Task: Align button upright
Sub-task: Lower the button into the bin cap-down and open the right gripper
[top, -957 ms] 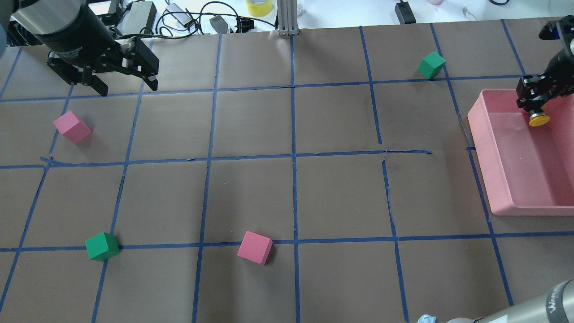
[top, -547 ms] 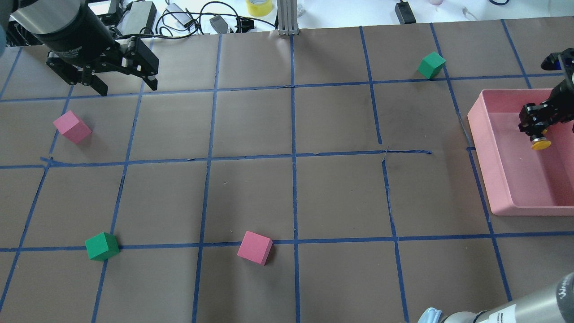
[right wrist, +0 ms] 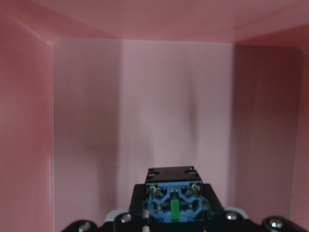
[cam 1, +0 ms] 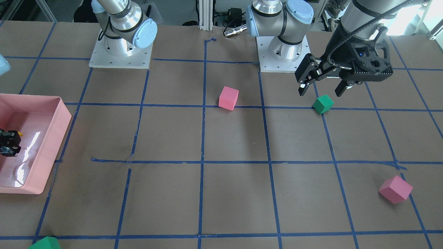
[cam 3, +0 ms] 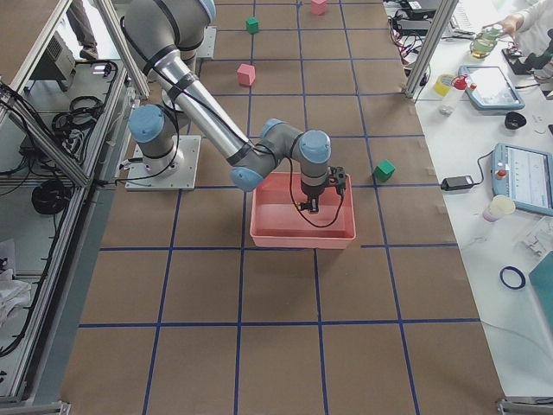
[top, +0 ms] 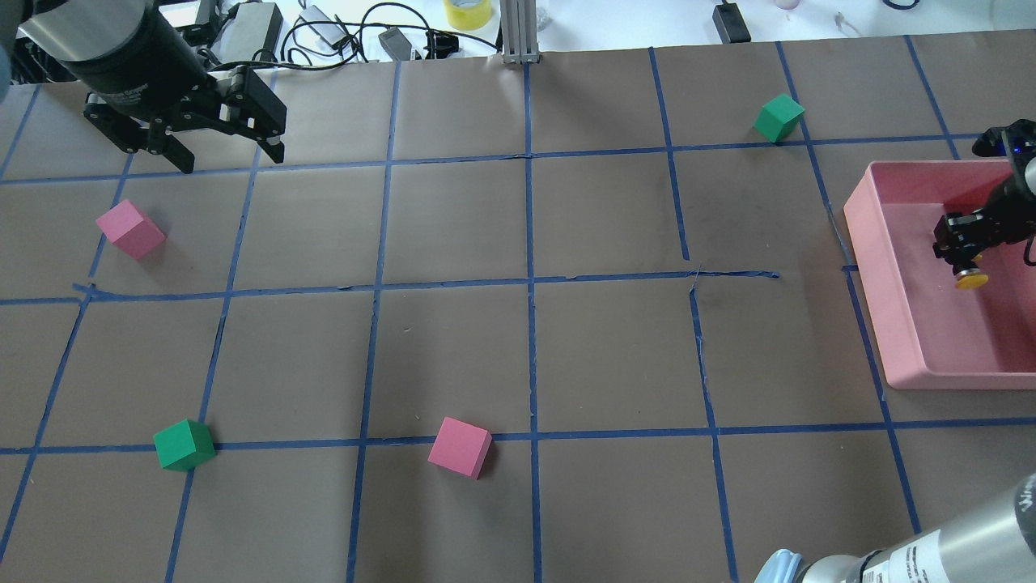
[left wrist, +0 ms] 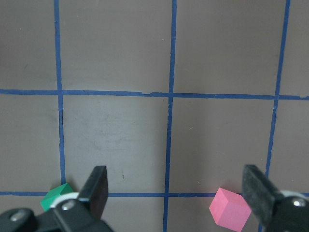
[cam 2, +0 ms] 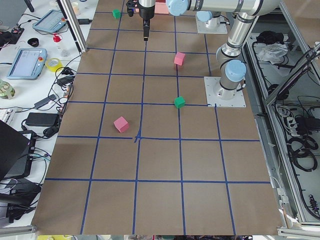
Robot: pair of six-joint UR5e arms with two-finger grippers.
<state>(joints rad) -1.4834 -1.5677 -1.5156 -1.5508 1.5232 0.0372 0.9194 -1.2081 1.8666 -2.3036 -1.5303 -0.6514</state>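
The button point(top: 970, 280) shows its yellow cap just beyond my right gripper point(top: 963, 253), which is shut on its black base inside the pink tray point(top: 870, 243). In the right wrist view the base's contacts point(right wrist: 174, 199) face the camera between the fingers, with the tray floor point(right wrist: 145, 106) behind, so the cap points away from the wrist. The front-facing view has this gripper point(cam 1: 7, 143) low in the tray point(cam 1: 65, 117). My left gripper point(top: 233, 160) hangs open and empty over the far left of the table, and its fingers point(left wrist: 99, 188) frame bare paper.
Two pink cubes point(top: 129, 229) point(top: 460, 447) and two green cubes point(top: 184, 444) point(top: 779, 117) lie scattered on the brown, blue-taped table. Cables, boxes and a yellow tape roll point(top: 467, 12) sit beyond the far edge. One green cube point(cam 1: 323, 103) lies just below the left gripper in the front-facing view.
My right gripper has carried the button toward the near side and lower into the pink tray. The left arm has stayed still.
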